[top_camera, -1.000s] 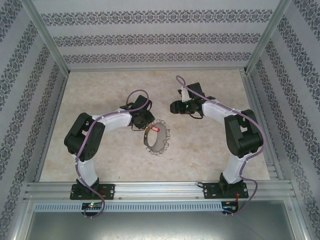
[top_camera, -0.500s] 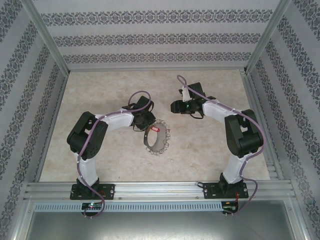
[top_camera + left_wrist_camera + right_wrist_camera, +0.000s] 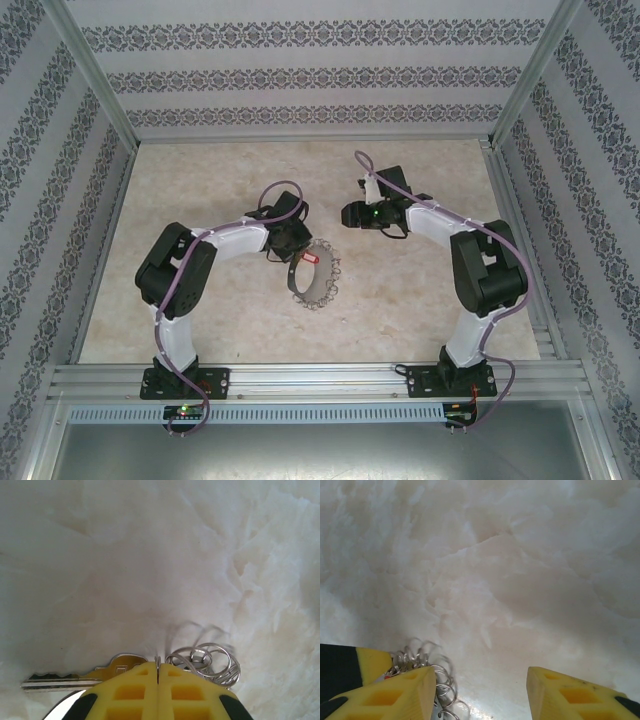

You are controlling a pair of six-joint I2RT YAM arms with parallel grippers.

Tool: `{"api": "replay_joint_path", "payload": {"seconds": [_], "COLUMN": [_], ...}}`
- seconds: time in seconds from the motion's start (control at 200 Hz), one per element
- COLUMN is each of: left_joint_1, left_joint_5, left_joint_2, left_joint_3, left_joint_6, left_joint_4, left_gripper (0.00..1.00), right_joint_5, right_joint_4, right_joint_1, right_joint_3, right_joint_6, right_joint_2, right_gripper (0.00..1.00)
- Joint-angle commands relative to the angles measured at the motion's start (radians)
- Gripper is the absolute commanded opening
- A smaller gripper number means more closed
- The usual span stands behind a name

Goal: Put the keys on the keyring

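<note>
Left hand [image 3: 158, 670] shifts closer to the keyring [image 3: 312, 280] and presses together, pinching its thin metal edge. Right hand [image 3: 480, 692] hovers spread, holding nothing. Red-headed key [image 3: 310, 257] sits at the loop's far edge, mid-tabletop [image 3: 200, 310]. Judgement: loop floppy, light, slippery; take the key by its plastic head.

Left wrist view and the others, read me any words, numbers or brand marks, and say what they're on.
Key: faint stamped marks on its head, too blurred to read.
No other text: the pattern on the walls is ornament, not letters.
</note>
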Motion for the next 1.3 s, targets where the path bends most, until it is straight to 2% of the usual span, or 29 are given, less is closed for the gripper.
{"api": "replay_joint_path", "payload": {"seconds": [0.0,0.165,0.295,0.59,0.839,1.039,1.294], "left_joint_1": [-0.017,-0.017,-0.016,-0.012,0.005,0.011,0.015], "left_joint_5": [0.031,0.133,0.139,0.139,0.177,0.202,0.216], "left_joint_2": [-0.079,-0.113,-0.152,-0.209,-0.258,-0.293,-0.322], "left_joint_3": [0.08,0.134,0.145,0.175,0.144,0.144,0.148], "left_joint_6": [0.157,0.311,0.366,0.325,0.226,0.275,0.307], "left_joint_4": [0.031,0.107,0.148,0.226,0.399,0.423,0.429], "left_gripper": [0.0,0.0,0.0,0.0,0.0,0.0,0.0], "right_joint_5": [-0.044,-0.065,-0.065,-0.165,-0.138,-0.152,-0.264], "right_joint_4": [0.016,0.035,0.063,0.217,0.326,0.345,0.361], "right_joint_1": [-0.012,-0.011,-0.012,-0.012,-0.016,-0.05,-0.104], "right_joint_3": [-0.014,-0.03,-0.065,-0.175,-0.235,-0.241,-0.259], "right_joint_6": [0.026,0.05,0.061,0.079,0.098,0.102,0.008], "right_joint_2": [-0.078,-0.162,-0.249,-0.393,-0.419,-0.422,-0.461], "right_gripper": [0.51,0.51,0.51,0.5,0.53,0.55,0.63]}}
